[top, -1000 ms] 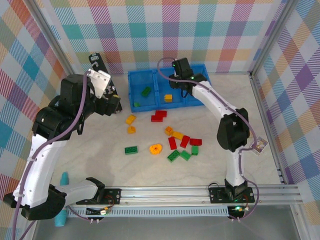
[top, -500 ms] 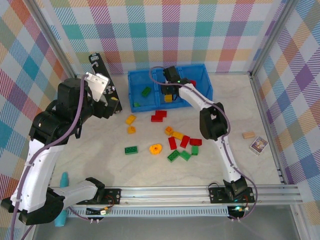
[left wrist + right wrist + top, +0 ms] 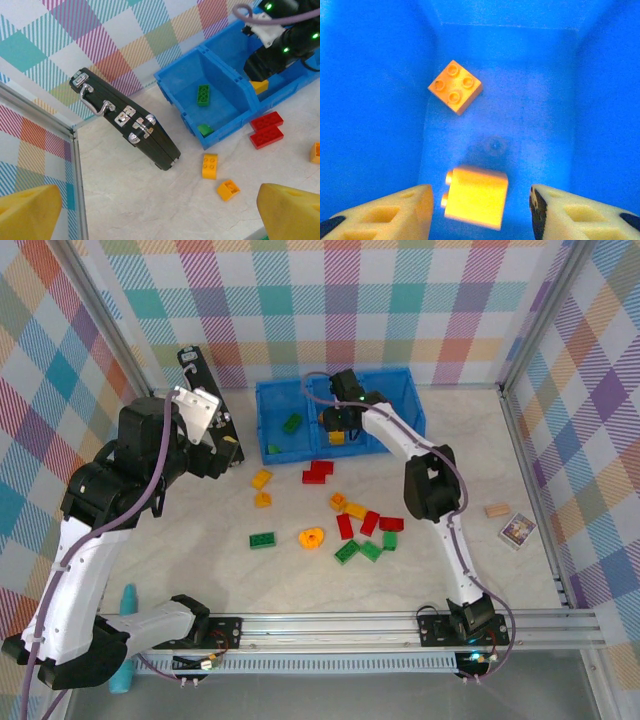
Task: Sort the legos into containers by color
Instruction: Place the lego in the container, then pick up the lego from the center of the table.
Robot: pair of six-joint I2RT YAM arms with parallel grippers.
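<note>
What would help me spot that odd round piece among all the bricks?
Find the long blue bin at the back, then come forward. The orange ring lies just right of a lone green brick; it alone is round.

no readable txt, no labels, no brand marks

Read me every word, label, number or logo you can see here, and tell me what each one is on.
No text here can be read.
On the small card: a printed face, too small to read.
On the black case: no label visible.
On the orange brick in the blue bin: the studs show no legible mark.
</note>
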